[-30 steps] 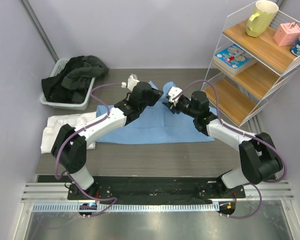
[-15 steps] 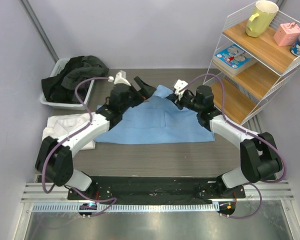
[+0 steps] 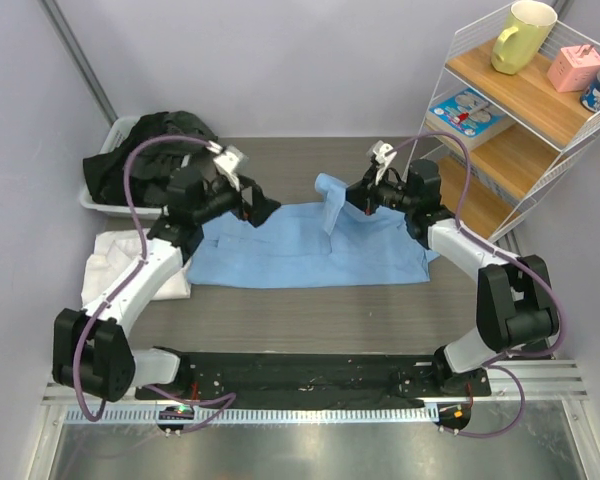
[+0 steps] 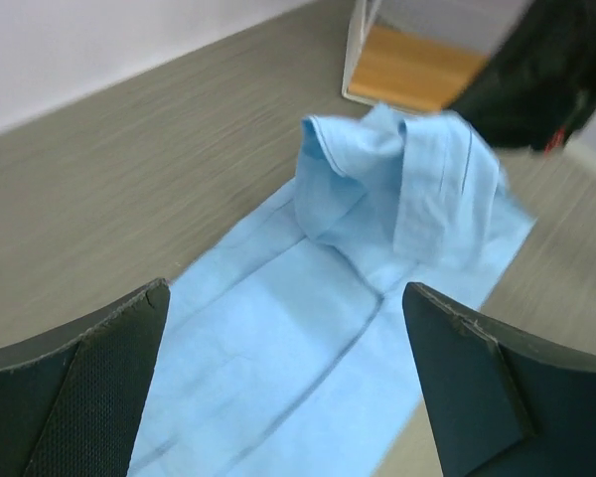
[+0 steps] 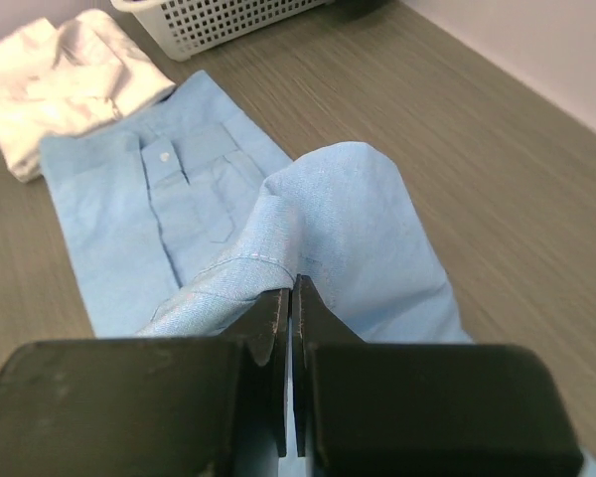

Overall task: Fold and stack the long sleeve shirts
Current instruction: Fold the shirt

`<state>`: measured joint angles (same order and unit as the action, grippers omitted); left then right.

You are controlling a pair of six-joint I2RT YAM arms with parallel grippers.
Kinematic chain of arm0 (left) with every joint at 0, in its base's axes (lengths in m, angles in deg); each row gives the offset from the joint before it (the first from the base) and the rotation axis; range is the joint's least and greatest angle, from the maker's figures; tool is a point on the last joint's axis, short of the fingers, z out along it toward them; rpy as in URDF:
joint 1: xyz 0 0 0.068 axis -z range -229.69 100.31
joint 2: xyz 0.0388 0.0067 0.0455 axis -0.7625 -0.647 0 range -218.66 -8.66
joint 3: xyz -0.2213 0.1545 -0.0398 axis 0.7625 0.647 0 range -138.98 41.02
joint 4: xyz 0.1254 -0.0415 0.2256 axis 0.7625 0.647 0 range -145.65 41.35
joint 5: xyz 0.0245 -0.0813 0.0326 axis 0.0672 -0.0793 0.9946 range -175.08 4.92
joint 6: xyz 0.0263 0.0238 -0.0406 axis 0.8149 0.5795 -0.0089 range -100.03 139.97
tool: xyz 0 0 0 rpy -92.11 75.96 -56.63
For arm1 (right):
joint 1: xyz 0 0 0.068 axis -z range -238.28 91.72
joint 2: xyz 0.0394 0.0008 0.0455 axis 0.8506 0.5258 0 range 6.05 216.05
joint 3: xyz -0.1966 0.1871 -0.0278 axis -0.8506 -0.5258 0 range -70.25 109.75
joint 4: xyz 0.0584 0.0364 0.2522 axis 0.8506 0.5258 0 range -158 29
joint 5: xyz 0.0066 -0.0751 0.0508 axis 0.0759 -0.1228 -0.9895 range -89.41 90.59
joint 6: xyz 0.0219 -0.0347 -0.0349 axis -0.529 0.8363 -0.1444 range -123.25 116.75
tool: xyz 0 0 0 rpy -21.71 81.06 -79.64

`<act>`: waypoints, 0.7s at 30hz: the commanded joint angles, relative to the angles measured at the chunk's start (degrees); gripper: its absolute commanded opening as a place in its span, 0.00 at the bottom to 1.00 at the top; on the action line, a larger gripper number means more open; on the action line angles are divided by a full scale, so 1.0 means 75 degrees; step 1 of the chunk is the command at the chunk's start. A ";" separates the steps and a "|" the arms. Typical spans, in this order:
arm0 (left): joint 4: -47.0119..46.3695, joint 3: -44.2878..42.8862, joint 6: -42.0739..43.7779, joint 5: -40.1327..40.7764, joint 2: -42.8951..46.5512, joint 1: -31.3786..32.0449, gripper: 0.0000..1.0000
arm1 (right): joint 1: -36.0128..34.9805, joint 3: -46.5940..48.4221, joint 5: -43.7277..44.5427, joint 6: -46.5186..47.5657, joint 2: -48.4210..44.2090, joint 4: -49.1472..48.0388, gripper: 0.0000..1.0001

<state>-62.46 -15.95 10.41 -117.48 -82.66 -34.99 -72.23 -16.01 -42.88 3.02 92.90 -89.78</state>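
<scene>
Two shirts lie on the table [image 3: 310,310]. The white shirt [image 3: 130,262] sits bunched on the left, just beside the light blue shirt [image 3: 300,250], which lies spread flat in the middle. The left gripper [image 3: 262,208] hangs over the blue shirt's left part, fingers wide apart, holding nothing. The right gripper [image 5: 290,298] pinches a bit of the blue shirt's far edge and holds it up. Far back on the left, a basket [image 3: 135,212] holds dark clothes [image 3: 150,150].

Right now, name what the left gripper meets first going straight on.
Most likely the fold of the light blue shirt lifted by the right gripper, ahead of the open left gripper; the flat part of the shirt lies below. Depth is unclear.
</scene>
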 commanded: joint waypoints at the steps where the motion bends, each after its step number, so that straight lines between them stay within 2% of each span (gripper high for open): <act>1: -0.0950 0.0856 0.3650 0.0192 0.0140 0.1141 1.00 | 0.0196 0.0420 -0.0299 -0.1653 0.0221 -0.0775 0.01; 3: -0.1503 0.1056 0.3935 0.0463 -0.0117 0.1484 1.00 | 0.0313 0.0467 -0.0299 -0.2296 0.0384 -0.0951 0.01; 7: -0.2968 0.1337 0.3386 0.0558 -0.0820 0.2221 1.00 | 0.0419 0.0421 0.0122 -0.3399 0.0526 -0.1256 0.01; 8: -0.3458 0.1361 0.3245 0.1011 -0.1100 0.2375 1.00 | 0.0431 0.0397 0.0251 -0.3622 0.0537 -0.1302 0.01; 12: -0.4107 0.1081 0.2378 0.1916 -0.1791 0.3112 1.00 | 0.0455 0.0210 0.0825 -0.4572 0.0479 -0.1502 0.01; 21: -0.4963 0.0202 0.3103 0.3170 -0.2860 0.3899 1.00 | 0.0455 0.0151 0.1143 -0.5206 0.0549 -0.1561 0.01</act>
<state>-91.01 -9.52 30.76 -100.85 -102.44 -7.01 -68.96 -15.07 -36.14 -32.22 97.19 -97.63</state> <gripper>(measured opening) 0.997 0.026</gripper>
